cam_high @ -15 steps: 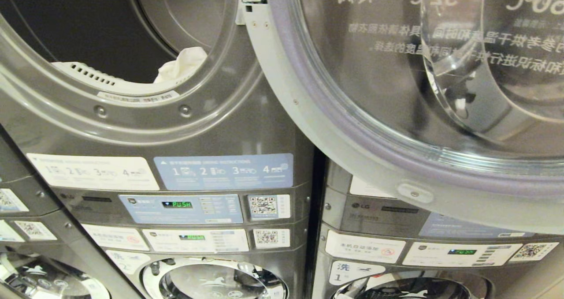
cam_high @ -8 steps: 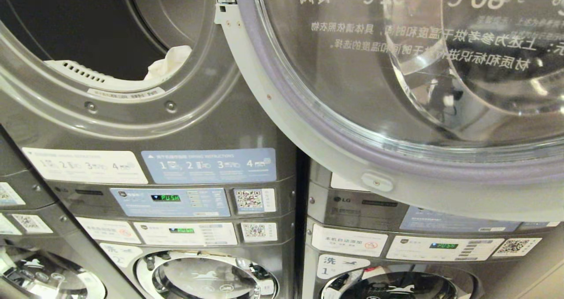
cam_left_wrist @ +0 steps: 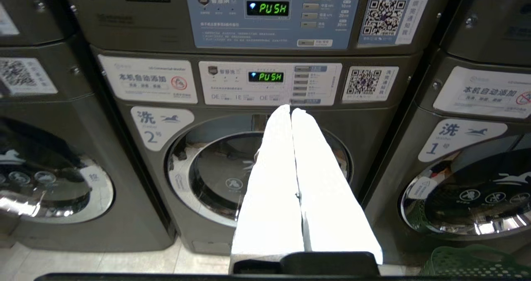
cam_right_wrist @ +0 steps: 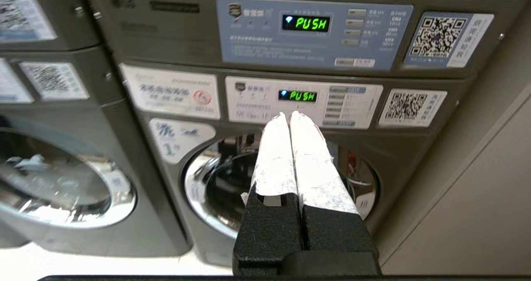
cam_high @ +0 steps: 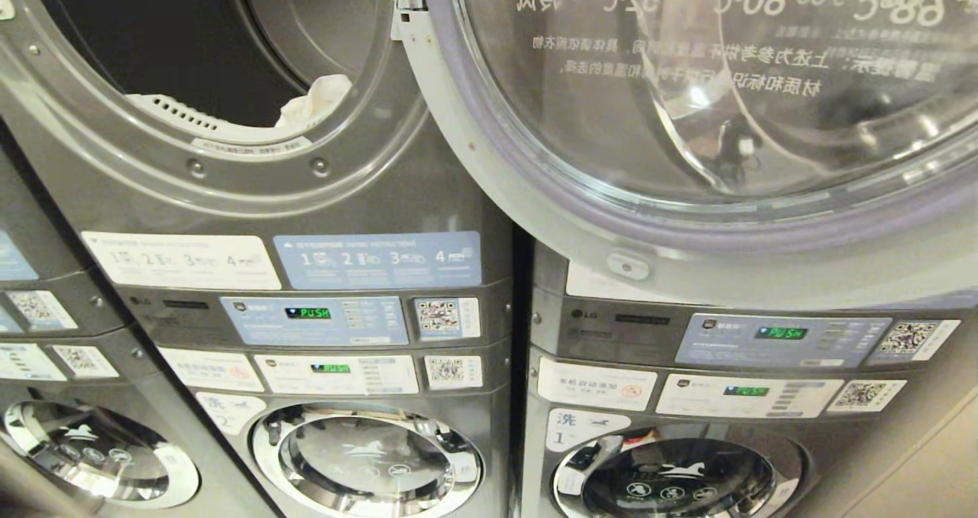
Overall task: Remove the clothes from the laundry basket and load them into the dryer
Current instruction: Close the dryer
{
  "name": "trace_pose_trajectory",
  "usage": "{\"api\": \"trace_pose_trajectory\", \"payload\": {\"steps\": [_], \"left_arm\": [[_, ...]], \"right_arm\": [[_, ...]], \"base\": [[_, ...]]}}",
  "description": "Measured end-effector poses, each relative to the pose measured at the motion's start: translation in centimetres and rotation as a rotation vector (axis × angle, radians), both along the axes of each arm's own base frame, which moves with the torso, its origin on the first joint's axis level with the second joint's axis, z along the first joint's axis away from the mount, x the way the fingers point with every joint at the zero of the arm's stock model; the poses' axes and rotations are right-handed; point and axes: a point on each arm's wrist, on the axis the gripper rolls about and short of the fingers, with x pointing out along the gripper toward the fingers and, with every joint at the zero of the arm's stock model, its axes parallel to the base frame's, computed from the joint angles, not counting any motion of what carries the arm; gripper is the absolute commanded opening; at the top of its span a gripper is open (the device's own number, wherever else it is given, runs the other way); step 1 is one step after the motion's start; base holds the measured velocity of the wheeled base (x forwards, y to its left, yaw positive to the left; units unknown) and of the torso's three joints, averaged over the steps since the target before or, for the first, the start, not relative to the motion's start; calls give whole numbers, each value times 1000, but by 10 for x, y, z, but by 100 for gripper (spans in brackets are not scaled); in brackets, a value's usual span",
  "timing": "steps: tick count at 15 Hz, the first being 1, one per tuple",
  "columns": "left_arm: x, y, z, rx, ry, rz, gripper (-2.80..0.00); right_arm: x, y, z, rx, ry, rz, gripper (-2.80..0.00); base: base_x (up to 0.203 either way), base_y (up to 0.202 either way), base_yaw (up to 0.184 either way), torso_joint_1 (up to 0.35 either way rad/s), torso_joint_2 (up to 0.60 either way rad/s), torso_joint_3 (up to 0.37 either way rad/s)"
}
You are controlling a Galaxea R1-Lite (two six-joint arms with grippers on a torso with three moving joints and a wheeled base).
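Observation:
The grey dryer (cam_high: 321,205) fills the upper left of the head view with its drum open; a white cloth (cam_high: 317,98) lies at the drum's lower right lip. Its round glass door (cam_high: 688,220) is swung open to the right. A corner of the green laundry basket (cam_left_wrist: 473,264) shows on the floor in the left wrist view. My left gripper (cam_left_wrist: 290,111) is shut and empty, pointing at the lower washer numbered 2. My right gripper (cam_right_wrist: 289,116) is shut and empty too, pointing at the washer numbered 1. Neither arm shows in the head view.
Control panels with green PUSH displays (cam_high: 308,313) sit between the dryers and the washers below. Closed washer doors (cam_high: 367,461) line the bottom. More stacked machines (cam_high: 46,350) stand at the left. A beige wall (cam_right_wrist: 489,198) runs at the right.
The whole head view has shifted: the machines now sit higher and a little to the right, showing more of the washers below, so the camera moved. The cloth has not moved in the drum.

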Motion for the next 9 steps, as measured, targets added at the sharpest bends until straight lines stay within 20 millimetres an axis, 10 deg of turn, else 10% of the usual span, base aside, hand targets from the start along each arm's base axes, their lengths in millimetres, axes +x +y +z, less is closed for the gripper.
{"api": "trace_pose_trajectory", "payload": {"steps": [9], "left_arm": [[0,0,0,0,0,0,-280]], "right_arm": [[0,0,0,1,0,0,-280]], "base": [[-165,0,2,2,0,2]]}}
